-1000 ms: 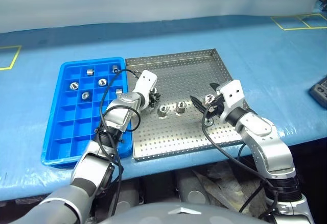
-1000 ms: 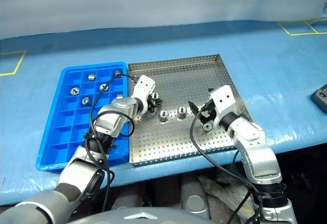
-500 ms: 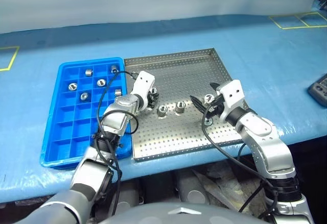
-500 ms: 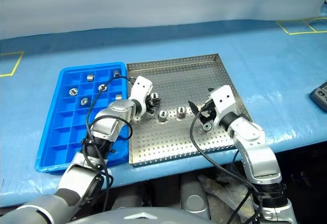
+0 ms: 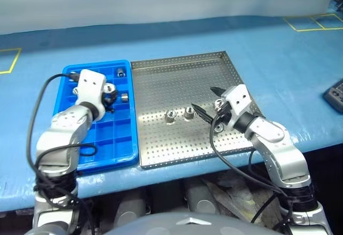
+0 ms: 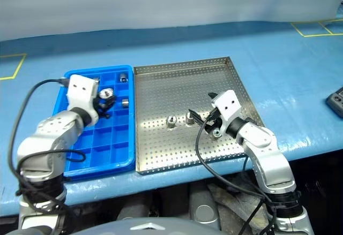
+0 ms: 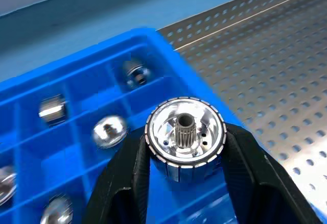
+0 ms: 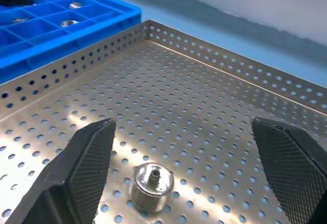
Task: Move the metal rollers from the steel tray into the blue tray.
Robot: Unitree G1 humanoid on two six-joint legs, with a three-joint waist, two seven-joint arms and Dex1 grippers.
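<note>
My left gripper [image 7: 185,155] clamps one roller [image 7: 185,137] above the blue tray [image 5: 60,144], ready to drop into a free cell. My right gripper [image 5: 205,103] hangs spread wide over the steel tray [image 5: 182,74], lined up on a roller [image 8: 150,185] there.

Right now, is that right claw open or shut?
Open. The right claw has its two black fingers spread wide apart above the steel tray, with one roller lying between them, untouched.
</note>
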